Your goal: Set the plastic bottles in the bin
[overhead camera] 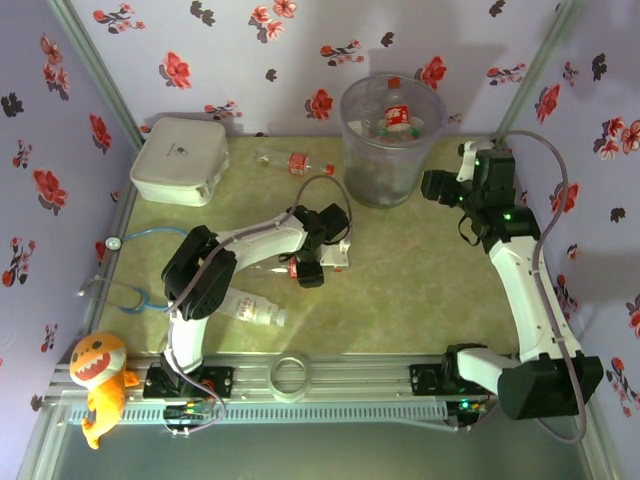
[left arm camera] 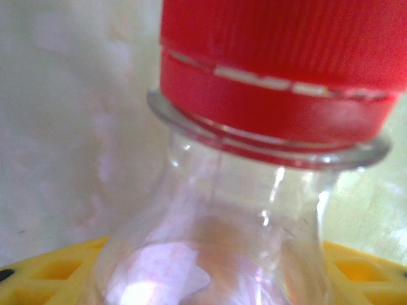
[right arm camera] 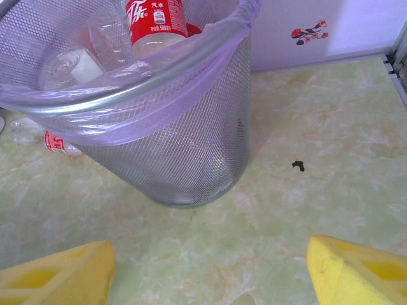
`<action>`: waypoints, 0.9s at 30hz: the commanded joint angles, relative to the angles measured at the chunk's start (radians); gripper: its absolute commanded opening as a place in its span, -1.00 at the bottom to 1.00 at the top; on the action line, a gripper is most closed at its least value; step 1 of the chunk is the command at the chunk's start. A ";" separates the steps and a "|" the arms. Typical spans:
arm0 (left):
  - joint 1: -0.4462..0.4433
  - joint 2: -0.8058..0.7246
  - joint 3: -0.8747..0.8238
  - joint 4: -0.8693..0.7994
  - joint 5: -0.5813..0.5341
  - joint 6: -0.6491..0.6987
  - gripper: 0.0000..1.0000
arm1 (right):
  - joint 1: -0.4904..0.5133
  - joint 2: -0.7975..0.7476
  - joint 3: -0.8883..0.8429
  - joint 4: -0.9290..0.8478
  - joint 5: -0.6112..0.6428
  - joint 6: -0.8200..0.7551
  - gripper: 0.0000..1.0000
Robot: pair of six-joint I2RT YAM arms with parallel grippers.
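Your red-capped bottle [left arm camera: 241,216] lies in the left gripper [overhead camera: 310,270], mid-table, to the near left of the bin [overhead camera: 385,180]. In the left wrist view its neck runs between the two yellow fingers, with the cap [left arm camera: 280,63] up and the body down. Its long axis therefore runs across the jaws, which suits a pinch at the neck. Those jaws are clamped on it.

The left arm is plainly the nearer one, and the carry would go far and right, up over the bin's rim. The right gripper [right arm camera: 210,273] hangs just right of the bin, fingers well apart with nothing between them.

Two loose bottles lie flat, the far bottle [overhead camera: 285,160] just left of the bin and the near bottle [overhead camera: 255,310] by the left arm's base.

The labelled bottle [right arm camera: 154,19] in the bin has a red label with white Chinese characters, "汽水" among them. Its finer print is too small to read.
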 commanded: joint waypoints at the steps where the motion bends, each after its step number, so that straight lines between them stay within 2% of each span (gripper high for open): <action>1: 0.011 -0.066 0.102 -0.059 -0.031 -0.085 0.23 | -0.006 -0.027 -0.012 -0.022 -0.012 0.019 0.58; 4: 0.020 -0.119 0.171 -0.094 -0.032 -0.169 0.12 | -0.006 -0.046 -0.037 -0.006 -0.060 0.022 0.58; 11: 0.058 -0.234 0.261 -0.150 -0.014 -0.342 0.03 | -0.006 -0.078 -0.094 0.039 -0.241 0.021 0.58; 14: 0.102 -0.281 0.264 -0.146 0.054 -0.444 -0.06 | 0.002 -0.082 -0.124 0.075 -0.326 0.040 0.57; 17: 0.175 -0.326 0.240 -0.116 0.159 -0.593 -0.17 | 0.035 -0.075 -0.137 0.090 -0.354 0.051 0.57; 21: 0.311 -0.414 0.099 0.056 0.332 -0.859 -0.36 | 0.151 -0.041 -0.129 0.086 -0.354 0.078 0.56; 23: 0.379 -0.473 -0.014 0.191 0.434 -0.988 -0.46 | 0.246 -0.011 -0.125 0.097 -0.362 0.101 0.56; 27: 0.491 -0.551 -0.205 0.422 0.558 -1.221 -0.58 | 0.436 0.059 -0.132 0.150 -0.343 0.148 0.56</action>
